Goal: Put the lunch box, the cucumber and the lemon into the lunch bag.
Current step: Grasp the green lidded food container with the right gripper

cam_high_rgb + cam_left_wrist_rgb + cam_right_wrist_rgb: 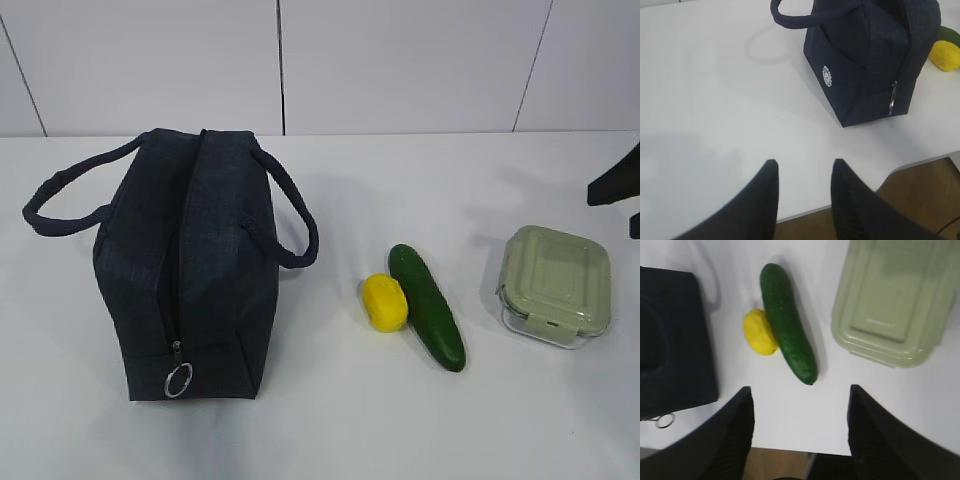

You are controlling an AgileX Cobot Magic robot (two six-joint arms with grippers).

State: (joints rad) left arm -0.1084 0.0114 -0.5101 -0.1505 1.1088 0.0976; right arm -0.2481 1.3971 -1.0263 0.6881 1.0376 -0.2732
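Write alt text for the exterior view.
A zipped navy lunch bag stands left on a white table; right of it a lemon touches a cucumber, and a green-lidded lunch box sits farthest right.

white desk (330, 430) | lunch bag (190, 270) left | lemon (385, 301) touching cucumber (427, 305) centre | lunch box (555, 284) right
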